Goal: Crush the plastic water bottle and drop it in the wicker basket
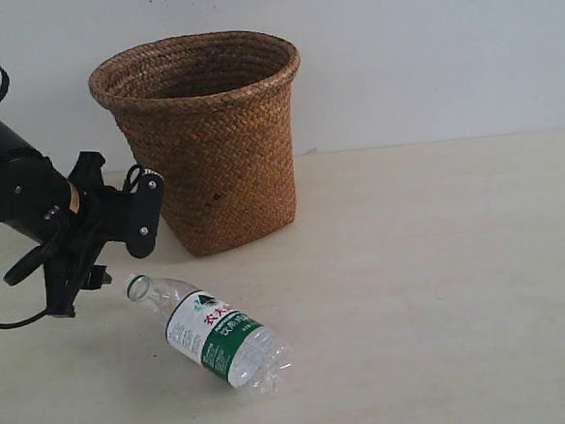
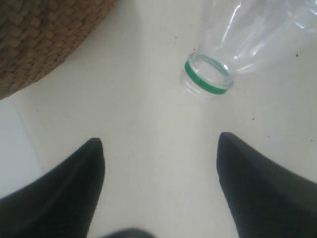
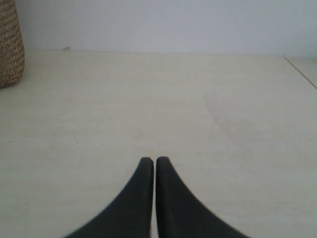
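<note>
While the pale desk (image 1: 443, 288) fills most of the exterior view, its near and side edges are cut off by the frame. The wicker basket (image 1: 205, 140) stands upright on it at about 11 o'clock from the view's centre, and its shadowed inside hides whatever its bottom holds. In the left wrist view only a corner of the woven wall (image 2: 44, 39) shows, and in the right wrist view only a sliver (image 3: 10, 44).

At 9 o'clock in the exterior view the black left arm (image 1: 19, 187) enters, its rear part cut off by the frame. Its tip is a tangle of dark brackets and cable from this angle, so the fingers are hard to pick out there.

Lying on its side on the desk at 6 o'clock from the basket and apart from it is the plastic water bottle (image 1: 218, 335). Its open mouth points to 10 o'clock and its base to 4 o'clock. The body looks rounded, not flattened, and the red characters on the label are too small to read. The left wrist view shows only its neck and shoulder (image 2: 237, 39), with a green ring at the mouth.

The left end effector (image 2: 161, 140) is spread wide over bare desk, the bottle's mouth just beyond its tips and untouched. The right end effector (image 3: 154, 159) has its fingers pressed together, gripping nothing.
</note>
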